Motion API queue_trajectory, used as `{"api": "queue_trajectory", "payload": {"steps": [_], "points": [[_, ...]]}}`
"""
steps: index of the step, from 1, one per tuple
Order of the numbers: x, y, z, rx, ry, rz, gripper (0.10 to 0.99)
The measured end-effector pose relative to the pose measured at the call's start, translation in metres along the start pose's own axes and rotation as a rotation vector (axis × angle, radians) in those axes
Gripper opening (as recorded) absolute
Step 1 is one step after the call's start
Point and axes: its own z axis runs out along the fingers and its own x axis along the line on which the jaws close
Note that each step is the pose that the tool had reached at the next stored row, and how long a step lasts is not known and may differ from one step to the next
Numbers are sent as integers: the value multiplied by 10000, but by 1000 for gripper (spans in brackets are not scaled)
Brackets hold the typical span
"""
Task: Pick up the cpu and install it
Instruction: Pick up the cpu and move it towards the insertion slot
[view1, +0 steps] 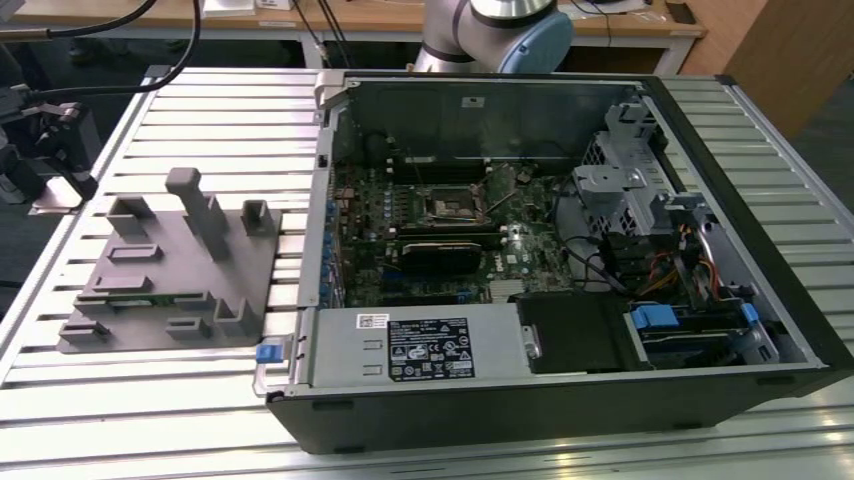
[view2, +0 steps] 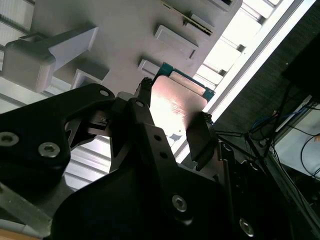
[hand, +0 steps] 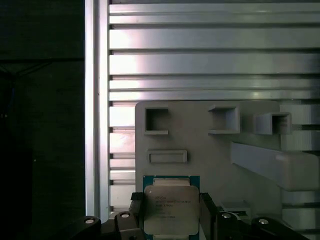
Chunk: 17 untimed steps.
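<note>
the pick-up step looks in hand: the fingers (hand: 207, 212) pinch the cpu (hand: 171, 205) by two opposite edges over the grey parts tray (hand: 215, 150) on the slatted desk (hand: 200, 65), so the carry calls for a level hold clear of the tray's upright posts (view1: 200, 210) and, inside the open computer case (view1: 534, 410), the cables (view1: 607, 262) near the socket (view1: 451, 203).

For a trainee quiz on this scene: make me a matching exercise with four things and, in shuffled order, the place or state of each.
Things:
1. cpu
2. grey fixture
3. computer case
4. socket frame

Places or states:
A. lies open on its side, motherboard showing
B. held between the fingers
C. mounted on the motherboard, inside the case
D. on the slatted table, at the exterior view's left of the case

Pairs: 1-B, 2-D, 3-A, 4-C.
</note>
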Motion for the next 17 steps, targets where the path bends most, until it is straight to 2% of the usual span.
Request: {"api": "queue_trajectory", "payload": {"steps": [17], "points": [[0, 2, -48, 1, 1, 0, 533]]}}
